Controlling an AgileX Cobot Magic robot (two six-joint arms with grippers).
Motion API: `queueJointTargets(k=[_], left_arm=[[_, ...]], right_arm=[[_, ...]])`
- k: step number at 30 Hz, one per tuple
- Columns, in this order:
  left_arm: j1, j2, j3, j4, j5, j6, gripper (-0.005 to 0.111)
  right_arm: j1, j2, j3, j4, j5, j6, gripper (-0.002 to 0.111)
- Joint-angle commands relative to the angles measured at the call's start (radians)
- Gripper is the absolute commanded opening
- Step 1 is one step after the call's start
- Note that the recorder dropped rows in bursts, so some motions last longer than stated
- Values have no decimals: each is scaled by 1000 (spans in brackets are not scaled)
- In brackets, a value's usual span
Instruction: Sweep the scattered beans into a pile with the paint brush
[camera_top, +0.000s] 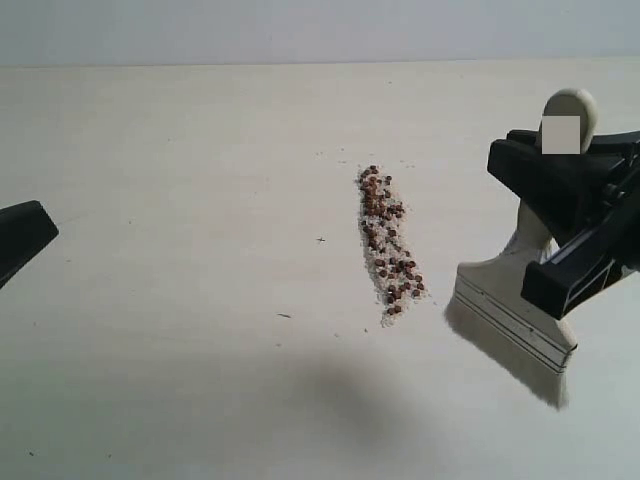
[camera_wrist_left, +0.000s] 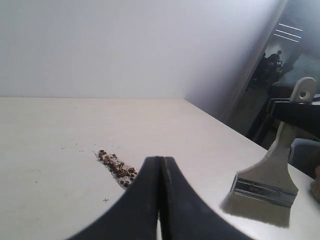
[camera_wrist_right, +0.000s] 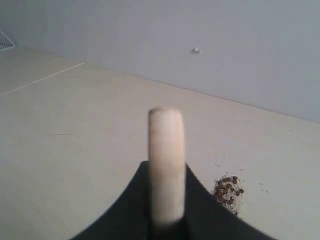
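Tabletop (camera_top: 150, 200): beans (camera_top: 388, 245) beside paint brush (camera_top: 512, 316)

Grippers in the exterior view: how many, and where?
2. The left gripper sits at the left edge, shut, empty; the right gripper, at the right, grips the paint brush. None seems hidden.

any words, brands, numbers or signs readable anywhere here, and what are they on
No word, brand or number can be read in any view.
Ferrule of the paint brush: faint dark marks in the left wrist view, too blurred to read.
Table: a small cross-shaped mark beside the beans; cannot tell whether it is drawn or debris.
Grey patch over the top of the paint brush: blank, no text.
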Motion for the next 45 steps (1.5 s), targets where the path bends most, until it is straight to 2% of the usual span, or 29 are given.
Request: queueJointTargets(k=[1,33,35,37,39,41,45], left_arm=[[1,-6,5,-5,-9,-8,0],[1,-6,5,-6,-9,-8,0],[1,-6,5,-6,-9,-8,0],[1,-6,5,-6,-9,-8,0],[1,-6,5,-6,-9,-8,0],[1,-6,5,-6,-9,-8,0],[1,-6,5,-6,-9,-8,0]], right_arm=[[-6,-7,5,-8,-6,2,0],[-6,-7,5,-6,-44,2,0],[-6,-7,5,-8,-44,-83,0],[-6,-7,5,-8,-40,-393,0],[-6,-7,5,-8,-8,-623,0],[-6,-7,5,-8,31,-704,0],[-6,-7,5,-8,47,-706,0]])
